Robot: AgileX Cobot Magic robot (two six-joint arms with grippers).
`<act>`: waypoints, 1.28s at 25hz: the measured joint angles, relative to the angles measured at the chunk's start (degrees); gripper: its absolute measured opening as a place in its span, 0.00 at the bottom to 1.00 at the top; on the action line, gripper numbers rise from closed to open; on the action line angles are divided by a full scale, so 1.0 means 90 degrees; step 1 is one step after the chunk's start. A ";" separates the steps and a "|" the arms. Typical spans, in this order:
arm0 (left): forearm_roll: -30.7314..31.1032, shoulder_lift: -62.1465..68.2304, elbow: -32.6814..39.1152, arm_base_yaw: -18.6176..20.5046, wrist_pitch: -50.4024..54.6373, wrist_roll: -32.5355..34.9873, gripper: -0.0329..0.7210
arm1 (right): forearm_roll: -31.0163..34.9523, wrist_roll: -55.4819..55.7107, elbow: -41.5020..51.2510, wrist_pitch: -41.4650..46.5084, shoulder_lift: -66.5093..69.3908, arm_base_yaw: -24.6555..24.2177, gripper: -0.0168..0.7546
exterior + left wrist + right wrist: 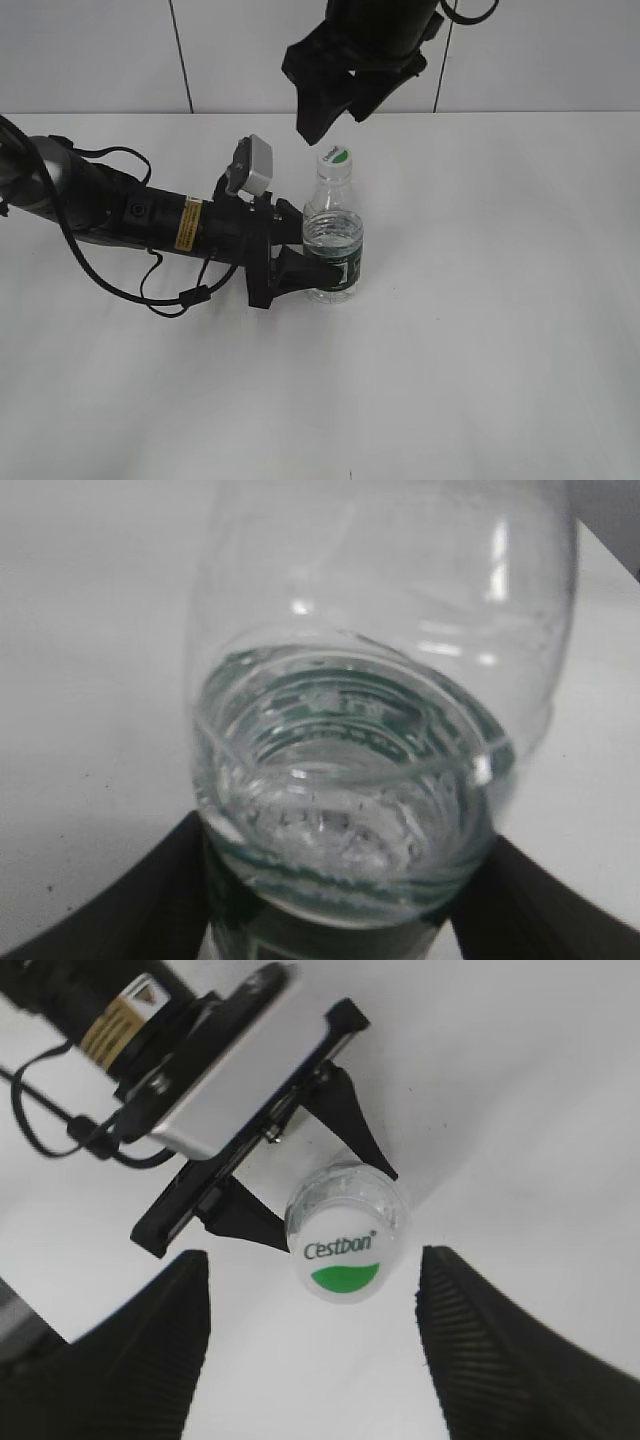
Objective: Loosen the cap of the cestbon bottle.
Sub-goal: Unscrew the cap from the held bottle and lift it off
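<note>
The cestbon bottle point(334, 245) stands upright at the table's middle, clear with a dark green label, partly filled with water. Its white cap point(335, 157) with a green mark sits on the neck. My left gripper point(300, 268) is shut on the bottle's labelled body from the left; the left wrist view shows the bottle point(380, 700) close up between the black fingers. My right gripper point(335, 112) is open, hanging just above the cap. In the right wrist view the cap point(343, 1256) lies between and slightly beyond the two open fingers point(315, 1350), not touched.
The white table point(480, 330) stretches around the bottle. A white tiled wall point(100, 50) rises behind it. The left arm with its cables point(120, 215) lies low across the table's left side.
</note>
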 joint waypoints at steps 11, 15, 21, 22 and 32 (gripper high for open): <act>0.0000 0.0000 0.0000 0.0000 0.0000 0.0000 0.60 | -0.0319 0.2310 0.0000 0.0000 0.0237 0.0000 0.67; 0.0000 0.0000 0.0000 0.0000 -0.0004 0.0000 0.60 | -0.0319 0.2310 0.0000 0.0000 0.0437 0.0000 0.67; 0.0000 0.0000 0.0000 0.0000 -0.0010 0.0000 0.60 | -0.0288 0.2416 0.0000 0.0000 0.0581 0.0000 0.67; 0.0000 0.0000 0.0000 0.0000 -0.0007 0.0000 0.60 | -0.0295 0.2416 0.0000 0.0000 0.0599 0.0000 0.66; 0.0000 0.0000 0.0000 0.0000 -0.0007 0.0000 0.60 | -0.0300 0.2409 0.0000 0.0000 0.0597 0.0000 0.44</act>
